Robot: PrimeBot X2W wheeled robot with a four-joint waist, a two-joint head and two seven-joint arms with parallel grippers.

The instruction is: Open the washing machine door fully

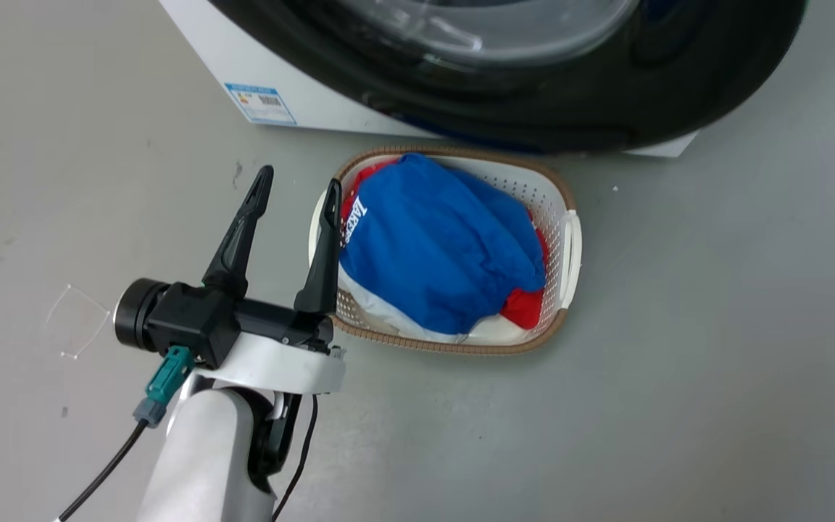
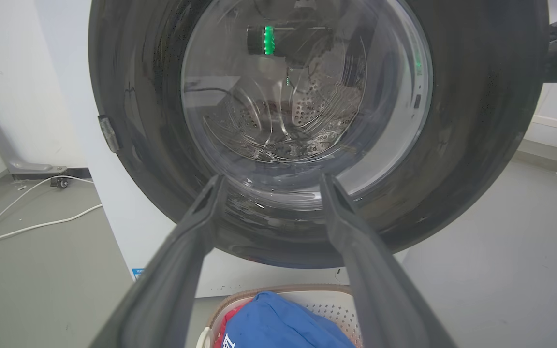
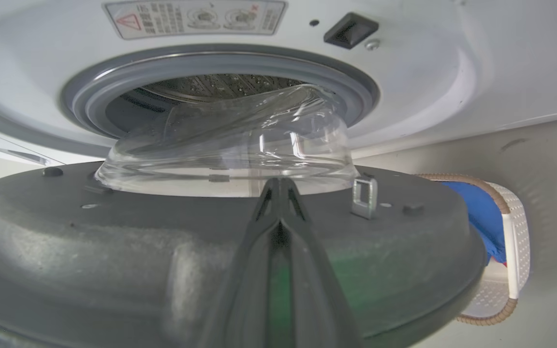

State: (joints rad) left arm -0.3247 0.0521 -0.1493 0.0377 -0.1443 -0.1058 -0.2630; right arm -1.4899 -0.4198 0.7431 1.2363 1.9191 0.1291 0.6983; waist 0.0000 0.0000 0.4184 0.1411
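The washing machine door [image 1: 570,109] is a big glossy black disc standing partly open, swung away from the white machine front. Its outer face and window [image 2: 302,96] fill the left wrist view. The right wrist view looks at its grey inner side [image 3: 114,251], where the clear glass bowl [image 3: 230,150] sits just outside the grey rubber-rimmed drum opening [image 3: 211,87]. My right gripper [image 3: 278,181] is shut, its tips resting at the door's inner face below the bowl. My left gripper [image 1: 300,180] hangs open over the floor, short of the door [image 2: 272,178], holding nothing.
A white laundry basket [image 1: 570,239] with a brown rim, holding blue and red clothes [image 1: 439,246], stands on the floor just under the door. A metal latch hook [image 3: 364,195] sticks out of the door's inner side. White cables [image 2: 32,224] lie on the floor left of the machine.
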